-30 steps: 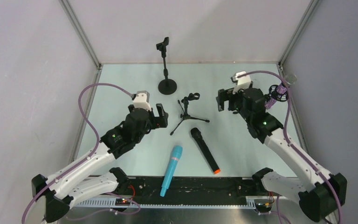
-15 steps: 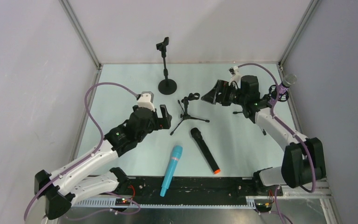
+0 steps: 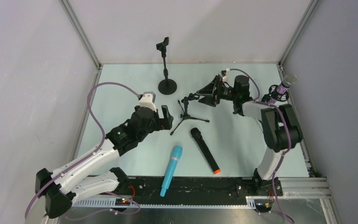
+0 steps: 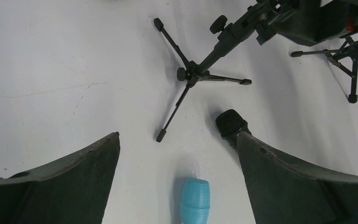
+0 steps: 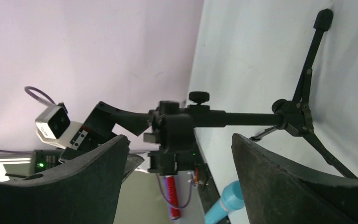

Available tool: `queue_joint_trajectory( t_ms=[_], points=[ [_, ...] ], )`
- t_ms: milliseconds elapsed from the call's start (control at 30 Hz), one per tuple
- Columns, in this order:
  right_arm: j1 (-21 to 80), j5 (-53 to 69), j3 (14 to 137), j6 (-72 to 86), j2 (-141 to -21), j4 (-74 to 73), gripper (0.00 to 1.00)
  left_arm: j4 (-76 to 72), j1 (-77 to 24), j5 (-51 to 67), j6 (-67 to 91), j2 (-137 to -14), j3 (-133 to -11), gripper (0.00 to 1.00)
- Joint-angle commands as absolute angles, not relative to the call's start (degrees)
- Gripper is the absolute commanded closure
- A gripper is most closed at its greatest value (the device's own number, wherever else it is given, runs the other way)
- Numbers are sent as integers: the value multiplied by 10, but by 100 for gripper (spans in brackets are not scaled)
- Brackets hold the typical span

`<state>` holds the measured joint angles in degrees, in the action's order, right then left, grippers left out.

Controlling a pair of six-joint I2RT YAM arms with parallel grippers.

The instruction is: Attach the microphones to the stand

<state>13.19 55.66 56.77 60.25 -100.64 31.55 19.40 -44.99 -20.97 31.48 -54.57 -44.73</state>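
The pale green worktop (image 3: 121, 88) carried a black tripod microphone stand (image 3: 185, 112) near its middle and a tall black stand on a round base (image 3: 166, 70) behind it. A plain cyan-blue microphone (image 3: 171, 170) lay near the front edge, its head pointing away from the arm bases. A black microphone with an orange end (image 3: 204, 150) lay just to its right, head towards the tripod's feet. A glittery purple microphone with a silver mesh head (image 3: 283, 87) sat tilted in another small black tripod stand (image 3: 275, 97) by the right edge. The left jaws stood spread wide and empty, hovering left of the middle tripod. The right jaws were also apart, one on each side of that tripod's clip head, gripping nothing.
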Motion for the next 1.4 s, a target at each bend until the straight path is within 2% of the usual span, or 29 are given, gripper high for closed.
queue_joint_trajectory(
  t_ms=[0, 267, 367, 433, 533, 667, 1100, 1200, 1233, 1367],
  points=[
    [136, 636, 605, 789, -1079, 538, 16, 177, -452, -211, 323, -534, -462, 2],
    [157, 633, 642, 773, -1130, 521, 19, 177, -452, -218, 325, -521, -454, 2],
    [165, 630, 656, 755, -1132, 489, 23, 177, -452, -219, 326, -521, -453, 2],
    [171, 628, 664, 748, -1136, 478, 30, 177, -452, -219, 326, -522, -452, 2],
    [174, 629, 673, 753, -1147, 482, 46, 177, -452, -220, 326, -520, -453, 2],
    [175, 631, 673, 769, -1150, 495, 59, 177, -452, -226, 326, -511, -449, 2],
    [186, 617, 660, 654, -1102, 339, 58, 176, -452, -229, 325, -508, -447, 2],
    [185, 617, 655, 657, -1097, 341, 70, 177, -452, -230, 325, -506, -446, 2],
    [186, 619, 655, 660, -1096, 346, 78, 177, -452, -230, 325, -505, -445, 2],
    [190, 620, 642, 695, -1096, 394, 90, 176, -452, -231, 325, -503, -445, 2]
  ],
)
